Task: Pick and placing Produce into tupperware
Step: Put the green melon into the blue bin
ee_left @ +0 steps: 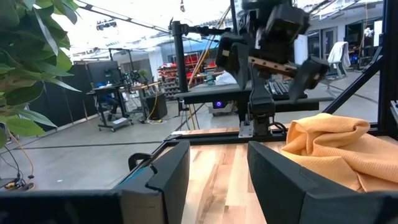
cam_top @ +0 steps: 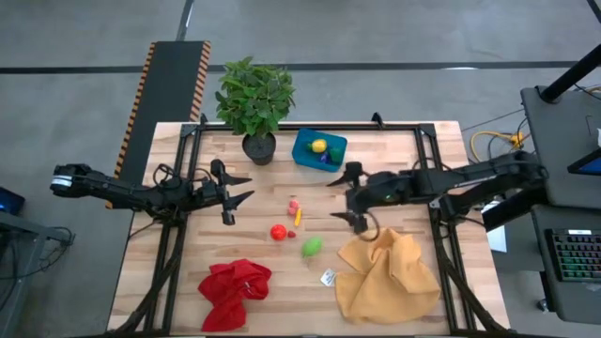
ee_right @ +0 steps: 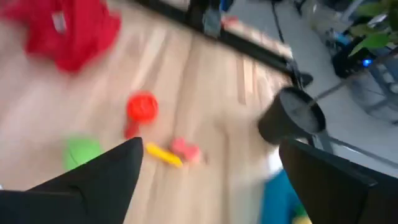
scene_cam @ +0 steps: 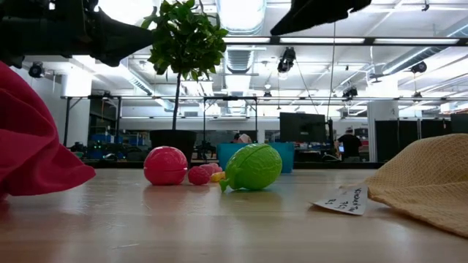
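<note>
The teal tupperware tub [cam_top: 305, 148] sits at the table's far side beside the plant pot, with a yellow piece [cam_top: 319, 145] and a green piece inside. On the wood lie a pink piece [cam_top: 294, 204], a yellow-orange piece [cam_top: 299, 217], a red ball [cam_top: 279, 232] and a green piece [cam_top: 312, 247]. The low view shows the red ball [scene_cam: 165, 166], the pink piece [scene_cam: 201, 174] and the green piece [scene_cam: 253, 166]. My right gripper [cam_top: 335, 198] hovers open just right of the pink and yellow pieces, holding nothing. My left gripper [cam_top: 246, 187] waits open, left of the produce.
A leafy potted plant [cam_top: 255, 103] stands left of the tub. A crumpled red cloth [cam_top: 235, 291] lies at the near edge, and a mustard-yellow cloth [cam_top: 388, 277] lies near right, under my right arm. A small white tag [cam_top: 328, 277] lies between them.
</note>
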Robot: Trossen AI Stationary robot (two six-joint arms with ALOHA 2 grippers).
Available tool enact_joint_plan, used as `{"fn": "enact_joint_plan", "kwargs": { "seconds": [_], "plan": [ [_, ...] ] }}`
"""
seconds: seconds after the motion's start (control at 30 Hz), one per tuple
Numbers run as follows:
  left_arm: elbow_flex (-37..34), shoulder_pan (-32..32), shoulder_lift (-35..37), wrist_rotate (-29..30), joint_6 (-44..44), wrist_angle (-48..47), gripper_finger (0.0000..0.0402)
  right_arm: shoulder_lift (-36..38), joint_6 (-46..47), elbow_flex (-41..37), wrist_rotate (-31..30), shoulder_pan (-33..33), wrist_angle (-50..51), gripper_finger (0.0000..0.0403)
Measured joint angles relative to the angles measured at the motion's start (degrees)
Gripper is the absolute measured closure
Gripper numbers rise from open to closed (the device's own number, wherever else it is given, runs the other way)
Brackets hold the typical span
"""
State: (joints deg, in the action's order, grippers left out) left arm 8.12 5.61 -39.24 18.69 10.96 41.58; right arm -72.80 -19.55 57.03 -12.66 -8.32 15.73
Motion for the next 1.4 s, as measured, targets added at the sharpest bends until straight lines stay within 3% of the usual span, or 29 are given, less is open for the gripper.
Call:
{"fn": "enact_joint_plan", "kwargs": {
  "seconds": [0.23,0.43,0.67,0.87,1.4],
  "plan": [
    [0.00,0.00,-0.24,0.00,0.02,0.13,0.0253,-8.20,5.20,13.50,-0.49,-2.82,17.66,0.0029],
    [0.00,0.00,-0.15,-0.02,0.02,-0.02,0.0253,-15.90,5.73,17.57,-0.45,-6.70,23.46,0.0029],
    [0.27,0.00,0.05,0.00,0.04,0.08,0.0253,-21.80,5.42,19.89,-0.39,-8.97,21.41,0.0029],
    [0.22,0.00,-0.07,0.00,0.04,-0.04,0.0253,-27.23,5.38,19.65,6.86,-9.09,16.82,0.0029],
    [0.17,0.00,0.00,0.00,0.02,-0.02,0.0253,-36.16,2.53,19.57,7.06,-8.80,10.63,0.0029]
  ]
}}
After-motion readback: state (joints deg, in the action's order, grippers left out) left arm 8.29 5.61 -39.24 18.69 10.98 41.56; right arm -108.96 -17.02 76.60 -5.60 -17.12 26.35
